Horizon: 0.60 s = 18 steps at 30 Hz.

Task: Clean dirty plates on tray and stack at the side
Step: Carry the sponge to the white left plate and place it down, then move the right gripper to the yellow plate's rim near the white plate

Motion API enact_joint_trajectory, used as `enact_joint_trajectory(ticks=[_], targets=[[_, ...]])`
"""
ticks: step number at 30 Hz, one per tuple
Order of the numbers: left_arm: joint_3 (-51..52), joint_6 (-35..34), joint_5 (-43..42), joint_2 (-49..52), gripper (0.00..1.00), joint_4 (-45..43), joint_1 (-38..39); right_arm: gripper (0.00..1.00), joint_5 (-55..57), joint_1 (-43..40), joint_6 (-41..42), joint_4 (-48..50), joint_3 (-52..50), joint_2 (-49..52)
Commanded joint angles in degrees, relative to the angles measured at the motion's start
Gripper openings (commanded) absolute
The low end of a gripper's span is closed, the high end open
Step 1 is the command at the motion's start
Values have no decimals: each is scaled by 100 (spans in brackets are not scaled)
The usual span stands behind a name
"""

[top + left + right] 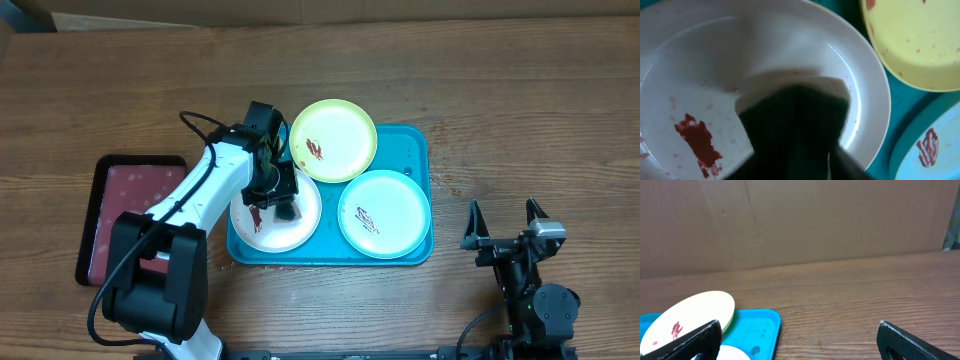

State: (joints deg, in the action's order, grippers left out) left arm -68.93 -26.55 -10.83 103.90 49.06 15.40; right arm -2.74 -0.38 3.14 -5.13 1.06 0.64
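Observation:
The turquoise tray (415,140) holds three plates. The yellow-green plate (335,140) lies at the back with a red smear. The pale mint plate (385,215) lies at the front right, also smeared. The white-pink plate (265,235) lies at the front left. My left gripper (278,195) is opening to let go of a dark sponge (795,120) on the white-pink plate (790,45). A red-brown smear (697,142) sits left of the sponge. My right gripper (505,228) is open and empty, over the table to the right of the tray.
A dark red tray with a black rim (125,190) lies on the table left of the turquoise tray. A brown cardboard wall (800,220) stands behind the table. In the right wrist view the turquoise tray's corner (762,322) lies between the open fingers.

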Motion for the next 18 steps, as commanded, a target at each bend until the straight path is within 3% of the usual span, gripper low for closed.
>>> enact_joint_trajectory(ticks=[1, 3, 5, 9, 11, 14, 18], targets=[[-11, -133, 221, 35, 64, -52, 17, 100, 13, -17, -17, 46, -59, -42], [-11, -131, 195, 35, 70, -96, 17, 100, 13, -17, -17, 46, -59, -42], [-17, -131, 179, 35, 70, -142, 17, 100, 13, -17, -17, 46, -59, -42], [-282, 9, 181, 24, 59, -59, -24, 100, -24, -17, 24, 203, -59, -42], [-614, 151, 181, 4, 57, 173, -98, 100, -647, -11, 533, 428, -59, -42], [-1272, 278, 243, -35, 54, 623, -308, 100, -1401, -11, 828, 1097, -59, -42], [-2159, 278, 269, -129, 60, 1200, -767, 100, -1967, -11, 837, 2173, -13, -39]])
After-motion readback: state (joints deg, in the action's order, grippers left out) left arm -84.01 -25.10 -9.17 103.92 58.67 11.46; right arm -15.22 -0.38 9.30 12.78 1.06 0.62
